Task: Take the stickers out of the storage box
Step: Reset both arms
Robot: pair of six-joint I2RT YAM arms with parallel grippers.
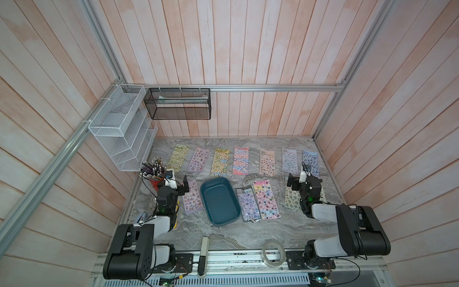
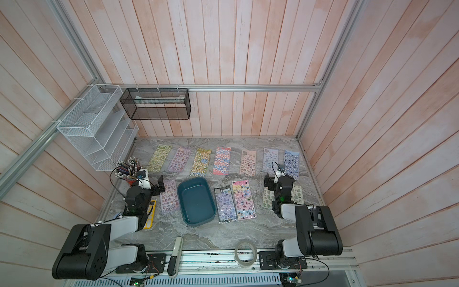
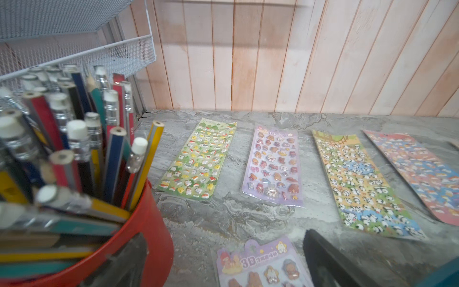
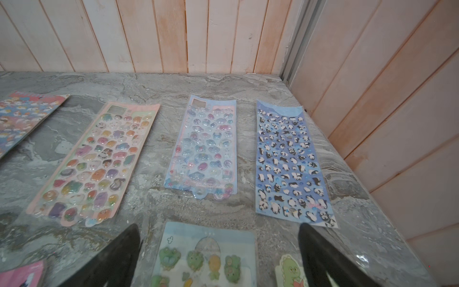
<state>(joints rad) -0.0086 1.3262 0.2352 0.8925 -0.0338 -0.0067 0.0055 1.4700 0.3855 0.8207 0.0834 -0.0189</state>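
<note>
The teal storage box [image 1: 219, 201] lies empty at the middle of the desk [image 1: 248, 233], the stickers [image 1: 240, 161] are spread flat around it from 9 through 12 to 3 o'clock, so the task seems finished, and the left claw [image 1: 178, 186] and the right claw [image 4: 218, 238] stand wide, holding nothing.

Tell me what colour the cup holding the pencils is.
The cup is red, clearest in the left wrist view.

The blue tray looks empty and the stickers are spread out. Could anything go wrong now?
The open left gripper sits close to the red plastic cup of pencils; a careless swing might tip it. The open right gripper hangs over the frog sticker sheet in a clear sleeve; dipping low might drag it out of place.
</note>
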